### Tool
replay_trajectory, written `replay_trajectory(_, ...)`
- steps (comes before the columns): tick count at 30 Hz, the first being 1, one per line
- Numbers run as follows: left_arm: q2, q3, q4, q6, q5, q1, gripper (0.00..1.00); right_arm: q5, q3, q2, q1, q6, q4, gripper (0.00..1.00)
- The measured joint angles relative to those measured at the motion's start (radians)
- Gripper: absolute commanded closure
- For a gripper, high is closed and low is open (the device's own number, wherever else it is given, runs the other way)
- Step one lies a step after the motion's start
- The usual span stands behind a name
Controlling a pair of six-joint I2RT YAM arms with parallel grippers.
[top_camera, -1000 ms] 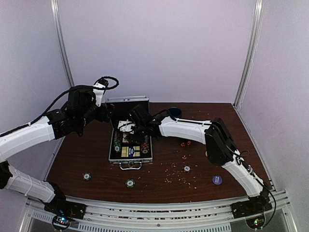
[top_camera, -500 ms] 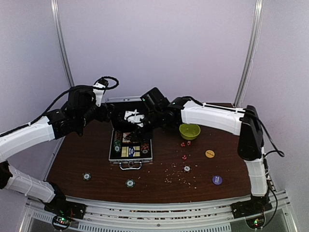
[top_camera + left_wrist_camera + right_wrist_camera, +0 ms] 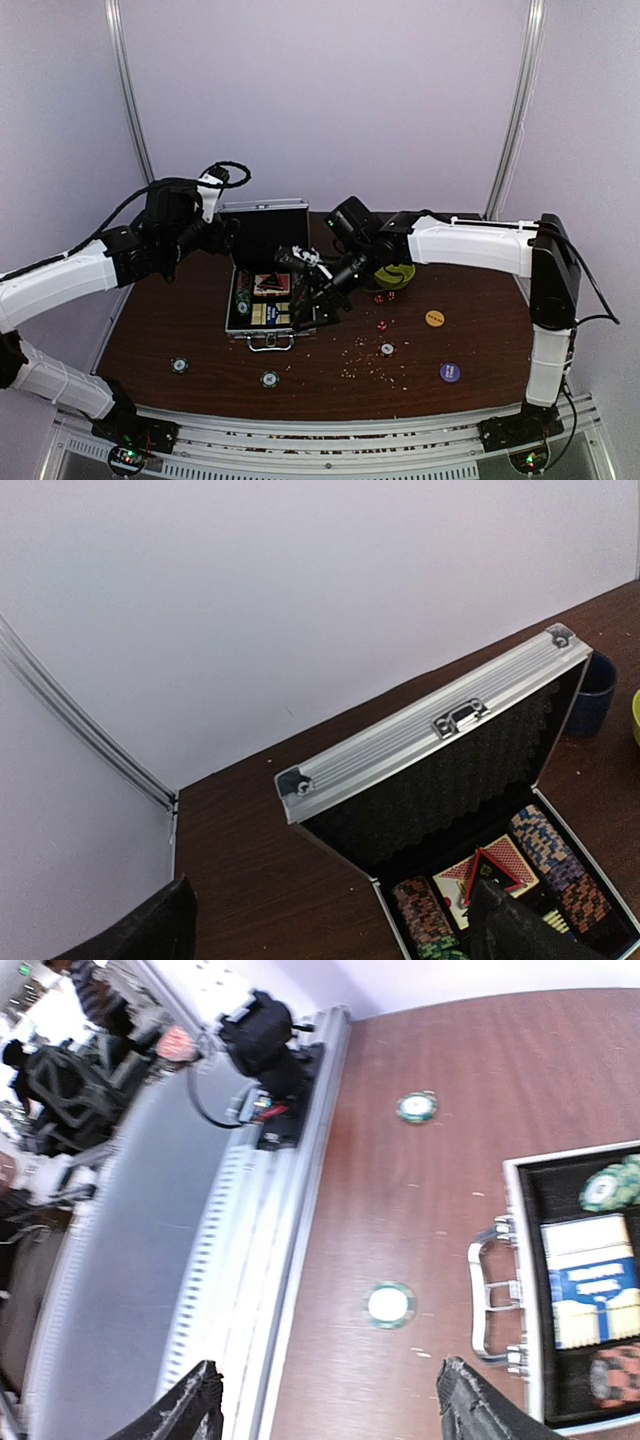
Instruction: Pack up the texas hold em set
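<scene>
The right pincer point(image 3: 330, 1402) has swung away from the lid point(image 3: 430, 730) and come to hover above the near right corner of the case point(image 3: 268, 330). Half a second ago it was up by the lid's top edge, and before that it was low over the tray. Its fingers stand wide with nothing between them, so it leaves the case empty.

The left pincer point(image 3: 330, 927) has hardly shifted. It is also wide and empty, and it hovers in front of and to the left of the lid, with the open case ahead of it and below. In there are rows of chips, the card boxes and the red triangle point(image 3: 487, 865).

Just ahead of the right pincer, beside the case handle, two loose chips point(image 3: 390, 1305) lie on the desk point(image 3: 200, 320). The dice point(image 3: 381, 297) and more chips lie further off to its right.

Packing looks only part done. The right arm seems free to fetch a loose chip next, and the lid should stay open until the desk's pieces are in.
</scene>
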State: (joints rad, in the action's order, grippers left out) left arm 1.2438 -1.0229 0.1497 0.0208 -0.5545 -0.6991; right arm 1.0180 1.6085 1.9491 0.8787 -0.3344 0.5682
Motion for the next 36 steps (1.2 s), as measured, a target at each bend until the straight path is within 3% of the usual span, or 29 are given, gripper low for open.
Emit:
replay_trajectory(5,0.018,0.000,0.000,0.015,0.092,0.000,0.12,0.120,-0.025,-0.030,-0.016,0.069,-0.031,0.27)
replay_trajectory(11,0.061,-0.001,0.004,0.042,0.234,-0.007,0.21,0.145,-0.045,-0.080,-0.079,0.077,-0.031,0.39)
replay_trajectory(16,0.133,-0.039,0.054,0.092,0.284,-0.120,0.29,-0.016,-0.174,-0.192,-0.163,0.048,-0.014,0.39)
replay_trajectory(20,0.197,-0.056,0.093,0.109,0.340,-0.227,0.36,-0.136,-0.375,-0.340,-0.319,0.070,-0.071,0.41)
replay_trajectory(24,0.274,-0.056,0.143,0.112,0.374,-0.270,0.40,-0.303,-0.488,-0.442,-0.409,0.029,-0.096,0.41)
replay_trajectory(28,0.352,-0.058,0.194,0.117,0.399,-0.301,0.39,-0.438,-0.585,-0.504,-0.407,-0.030,-0.115,0.43)
replay_trajectory(36,0.395,-0.068,0.235,0.101,0.518,-0.317,0.32,-0.642,-0.650,-0.468,-0.437,-0.061,-0.133,0.46)
